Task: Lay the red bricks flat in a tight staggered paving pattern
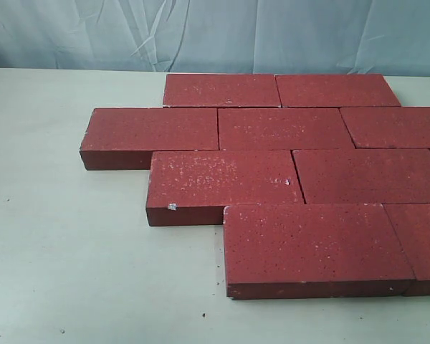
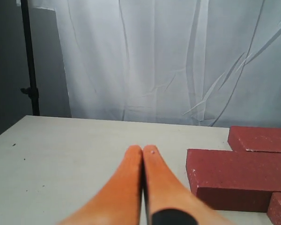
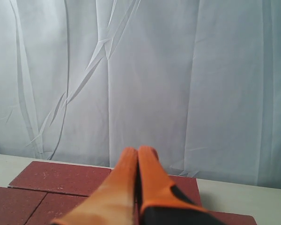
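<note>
Several dark red bricks (image 1: 287, 161) lie flat on the pale table (image 1: 64, 265), edge to edge in four staggered rows that run off the right edge of the exterior view. The nearest brick (image 1: 312, 244) sits at the front right. Neither arm shows in the exterior view. In the left wrist view my left gripper (image 2: 142, 150) hovers over bare table with its orange fingers pressed together, empty, the brick ends (image 2: 236, 176) just beside it. In the right wrist view my right gripper (image 3: 138, 152) is shut and empty above the far bricks (image 3: 65, 178).
A wrinkled white curtain (image 1: 215, 32) hangs behind the table's far edge. A black stand pole (image 2: 30, 61) rises at the table's far left corner in the left wrist view. Bare tabletop lies left of and in front of the bricks.
</note>
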Controlling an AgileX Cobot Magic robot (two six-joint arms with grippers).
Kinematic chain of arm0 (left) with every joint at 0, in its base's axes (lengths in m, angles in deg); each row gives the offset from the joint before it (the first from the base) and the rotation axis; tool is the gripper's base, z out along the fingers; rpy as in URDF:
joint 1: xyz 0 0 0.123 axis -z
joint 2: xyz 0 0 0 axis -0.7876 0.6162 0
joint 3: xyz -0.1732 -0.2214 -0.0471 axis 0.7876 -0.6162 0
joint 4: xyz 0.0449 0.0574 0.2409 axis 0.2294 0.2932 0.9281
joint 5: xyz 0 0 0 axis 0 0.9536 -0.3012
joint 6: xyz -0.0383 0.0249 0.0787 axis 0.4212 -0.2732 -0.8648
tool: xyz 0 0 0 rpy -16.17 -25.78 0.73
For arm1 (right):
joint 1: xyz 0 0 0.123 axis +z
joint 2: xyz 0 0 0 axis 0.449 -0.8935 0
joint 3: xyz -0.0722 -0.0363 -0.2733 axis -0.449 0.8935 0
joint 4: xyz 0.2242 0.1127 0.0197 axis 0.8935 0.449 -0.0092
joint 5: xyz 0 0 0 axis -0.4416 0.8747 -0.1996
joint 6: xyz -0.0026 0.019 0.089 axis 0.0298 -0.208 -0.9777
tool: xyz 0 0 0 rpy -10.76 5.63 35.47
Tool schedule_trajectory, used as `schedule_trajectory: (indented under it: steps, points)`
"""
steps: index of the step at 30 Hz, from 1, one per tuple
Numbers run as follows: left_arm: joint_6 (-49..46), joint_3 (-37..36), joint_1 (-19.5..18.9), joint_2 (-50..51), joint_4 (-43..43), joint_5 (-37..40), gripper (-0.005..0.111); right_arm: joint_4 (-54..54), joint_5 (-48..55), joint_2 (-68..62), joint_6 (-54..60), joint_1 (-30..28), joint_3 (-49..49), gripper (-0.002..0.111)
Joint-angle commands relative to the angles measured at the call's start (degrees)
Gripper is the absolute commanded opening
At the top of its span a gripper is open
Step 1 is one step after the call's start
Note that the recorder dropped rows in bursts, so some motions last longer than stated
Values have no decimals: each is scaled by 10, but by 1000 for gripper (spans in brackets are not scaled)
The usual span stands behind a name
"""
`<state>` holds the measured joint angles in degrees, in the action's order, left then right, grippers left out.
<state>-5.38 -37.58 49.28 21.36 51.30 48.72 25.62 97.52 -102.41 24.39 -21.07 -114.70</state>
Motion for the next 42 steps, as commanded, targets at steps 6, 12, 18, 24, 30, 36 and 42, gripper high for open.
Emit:
schedule_trajectory:
  steps: [6, 12, 18, 24, 30, 36, 42]
  points:
    - [4, -79, -1, -41, 14, -3, 0, 1, -7, 3, 1, 1, 2, -1]
    - [-4, -83, -1, -41, 27, 25, 0, 1, -7, 3, 1, 1, 2, -1]
    - [-5, -83, -1, -41, 34, 25, 0, 1, -6, 3, 1, 1, 2, -1]
    - [-5, -83, -1, -41, 34, 24, 0, 1, -6, 3, 1, 1, 2, -1]
    - [-5, -83, -1, -41, 34, 23, 0, 1, -6, 3, 1, 1, 2, -1]
    - [-5, -83, -1, -41, 38, 25, 0, 1, -6, 3, 1, 1, 2, -1]
    - [-5, -83, -1, -41, 38, 25, 0, 1, -6, 3, 1, 1, 2, -1]
